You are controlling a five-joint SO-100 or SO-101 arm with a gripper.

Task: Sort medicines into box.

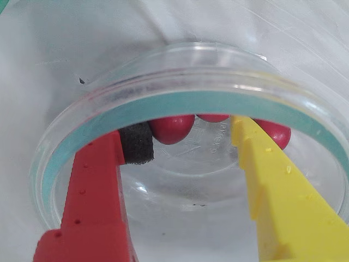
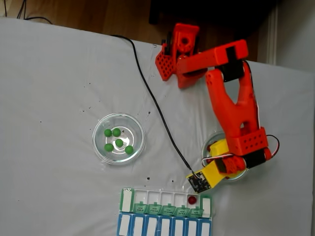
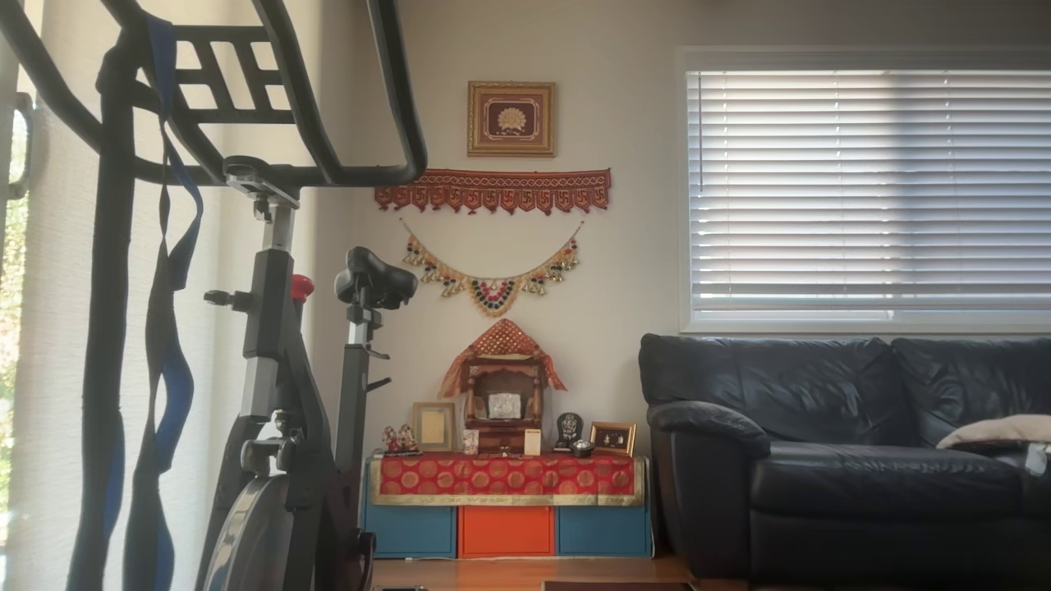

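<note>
Inside the clear glass dish [image 1: 82, 136] at the right of the fixed view, the gripper [image 1: 188, 139] is lowered, fingers spread apart: red finger [image 1: 95, 202] with a black foam pad [image 1: 137, 143] on the left in the wrist view, yellow finger [image 1: 283, 191] on the right. Nothing held. Dark red medicines sit at the far wall of the dish; the nearest red ball [image 1: 172, 128] lies just beside the foam pad, another red ball [image 1: 275, 132] partly hidden behind the yellow finger.

Step looks like picking a red ball. Next move likely calls for pushing forward to bracket the ball, then closing.

The box [image 2: 165, 212] lies on the white surface [image 2: 49, 73] below the dish in the fixed view, one red ball [image 2: 192, 200] already in a compartment. Green balls [image 2: 117, 140] wait in the other dish [image 2: 101, 152], well apart.
</note>
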